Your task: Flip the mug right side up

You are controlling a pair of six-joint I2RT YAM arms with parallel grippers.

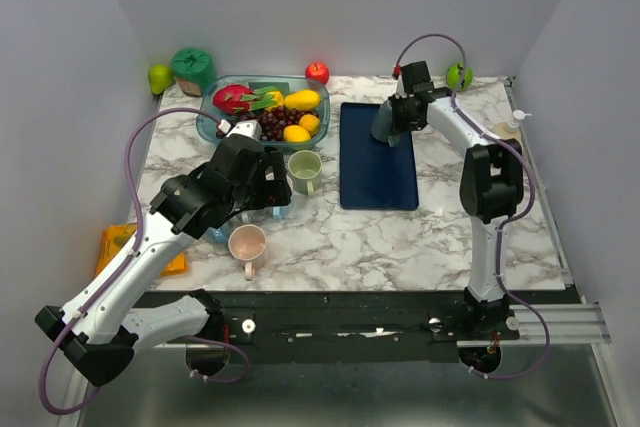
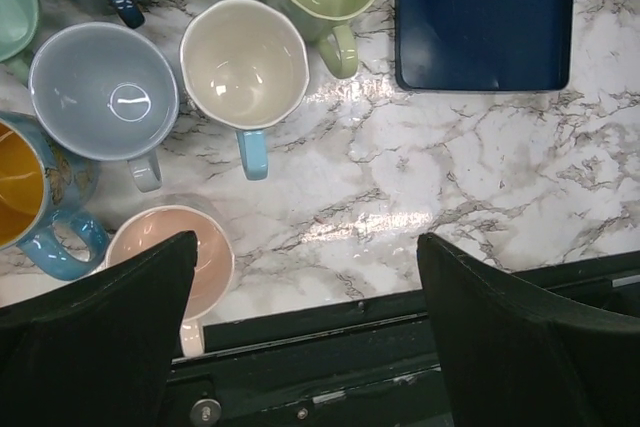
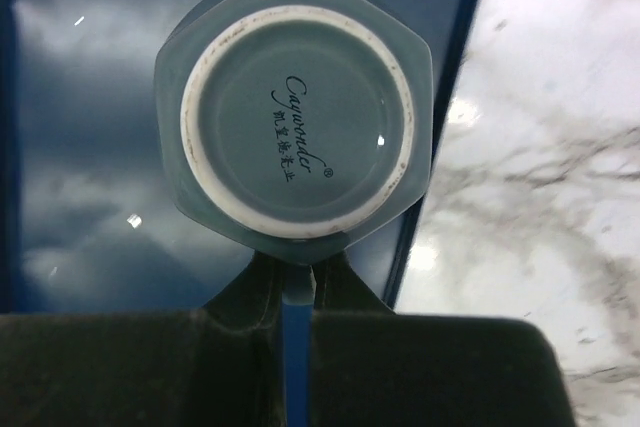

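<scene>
right gripper is clamping the handle of the inverted mug, base facing the wrist; left gripper is hanging well apart, fingers spread.

Where it stands: on the upturned base of the mug, inside the pale unglazed ring, just ahead of the right claw.
Brand word: one line of dark cursive beginning with a capital C. It looks like "Cayovonder", but the middle letters are too fine for me to be sure.
Second line: a short row of small dark characters directly under the cursive, on the claw's side of it. They look Chinese and are too small to read.
Sign: a tiny ® at the right end of the brand word.
Lie of the writing: both lines run slantwise, dropping toward the claw as they go right.
Ground: blue-grey glaze.
</scene>
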